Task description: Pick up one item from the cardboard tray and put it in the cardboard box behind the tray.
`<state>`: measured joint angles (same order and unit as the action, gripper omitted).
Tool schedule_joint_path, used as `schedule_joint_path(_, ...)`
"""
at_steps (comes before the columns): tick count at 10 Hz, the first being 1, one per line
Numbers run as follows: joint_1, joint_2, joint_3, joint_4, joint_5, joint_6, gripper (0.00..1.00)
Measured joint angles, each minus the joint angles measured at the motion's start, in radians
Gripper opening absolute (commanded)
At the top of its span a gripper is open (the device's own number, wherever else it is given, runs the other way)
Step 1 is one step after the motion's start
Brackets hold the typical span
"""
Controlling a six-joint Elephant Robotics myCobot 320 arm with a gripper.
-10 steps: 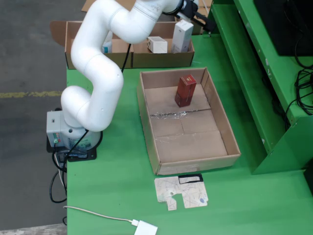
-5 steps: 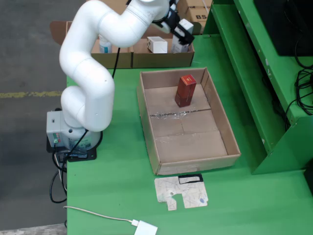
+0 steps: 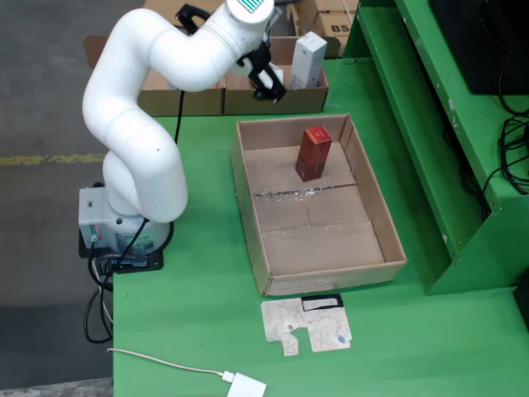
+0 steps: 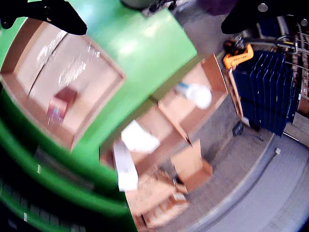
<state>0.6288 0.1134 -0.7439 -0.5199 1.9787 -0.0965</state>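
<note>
A dark red box point(image 3: 313, 152) stands upright in the far part of the big cardboard tray point(image 3: 318, 240). Behind the tray is a lower cardboard box point(image 3: 273, 101) with a tall white carton point(image 3: 307, 59) standing in it. My gripper point(image 3: 266, 79) hangs over that box's front wall, left of the white carton. The wrist view is blurred. There my gripper point(image 4: 149, 12) is open, with one black finger point(image 4: 48, 14) at each top corner and nothing between them. That view also shows the red box point(image 4: 58, 108) in the tray point(image 4: 104, 72) and white items point(image 4: 139, 137) in the box.
A flat printed cardboard scrap point(image 3: 306, 324) lies in front of the tray. A white adapter with a cable point(image 3: 245, 385) sits at the table's front edge. A raised green shelf point(image 3: 430, 99) borders the right side. More cardboard boxes point(image 3: 326, 16) stand behind.
The arm has swung left. The gripper went from above the back box's right end, by the white carton, to the box's front wall further left. The red box has not moved.
</note>
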Motion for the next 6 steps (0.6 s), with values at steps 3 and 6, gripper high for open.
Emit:
schedule_joint_path(3,0.000,0.000,-0.141,-0.052,0.002,0.000,1.00)
schedule_joint_path(6,0.000,0.000,-0.282,-0.052,0.002,0.000,1.00)
